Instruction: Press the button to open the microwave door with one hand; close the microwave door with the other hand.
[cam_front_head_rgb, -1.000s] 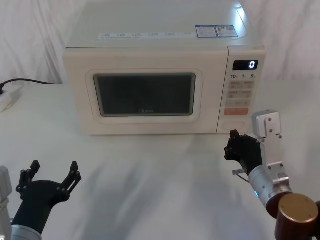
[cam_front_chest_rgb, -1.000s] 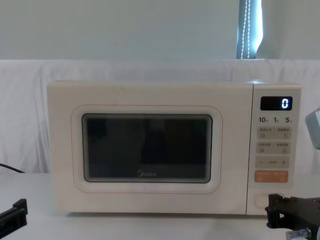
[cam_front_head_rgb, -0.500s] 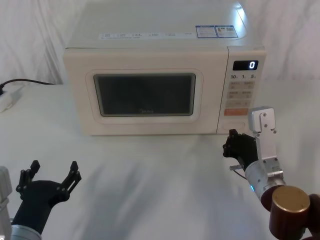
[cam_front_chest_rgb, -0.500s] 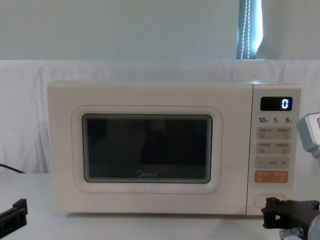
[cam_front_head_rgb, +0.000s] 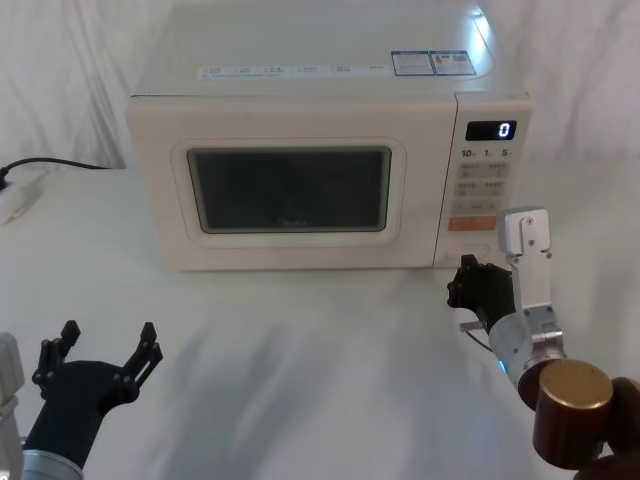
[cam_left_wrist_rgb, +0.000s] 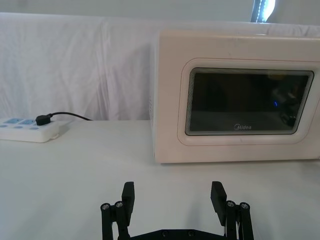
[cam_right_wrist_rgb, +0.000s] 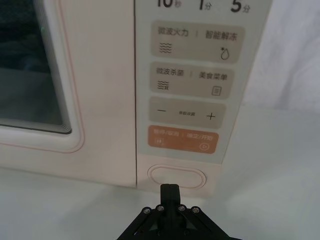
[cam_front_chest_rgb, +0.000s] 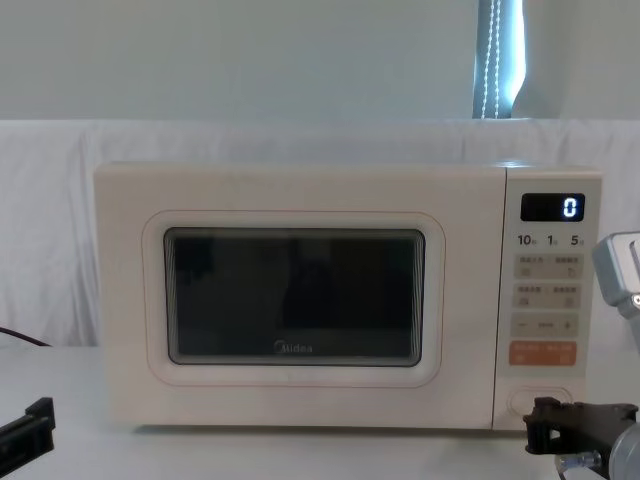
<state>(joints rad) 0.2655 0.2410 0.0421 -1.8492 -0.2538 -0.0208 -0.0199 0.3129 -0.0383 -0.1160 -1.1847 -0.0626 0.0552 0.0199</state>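
Head view: the microwave door (cam_front_head_rgb: 290, 190) sits flush and closed on the front of the microwave (cam_front_head_rgb: 320, 80), which stands on the white desk (cam_front_head_rgb: 300, 360). The right pincer (cam_front_head_rgb: 464, 283) hangs just in front of the microwave's lower right corner, close to the button (cam_front_head_rgb: 474, 249) at the foot of the control panel (cam_front_head_rgb: 484, 190). The left pincer (cam_front_head_rgb: 105, 352) hovers well in front of the microwave's left end, its fingers spread wide with nothing between them.

Left wrist view: the left pincer (cam_left_wrist_rgb: 173, 196) stands agape above the bare desk, the closed door (cam_left_wrist_rgb: 248, 104) well beyond it. A power strip (cam_left_wrist_rgb: 27, 129) lies off the microwave's left side.

Right wrist view: the right pincer (cam_right_wrist_rgb: 170, 192) has its tips pressed together and holds nothing; they point at the button (cam_right_wrist_rgb: 177, 176), directly under the orange key (cam_right_wrist_rgb: 183, 139), very near it, though contact cannot be judged.

Chest view: the right pincer (cam_front_chest_rgb: 537, 427) sits just below the button (cam_front_chest_rgb: 539, 400), the door (cam_front_chest_rgb: 295, 297) closed beside the panel.
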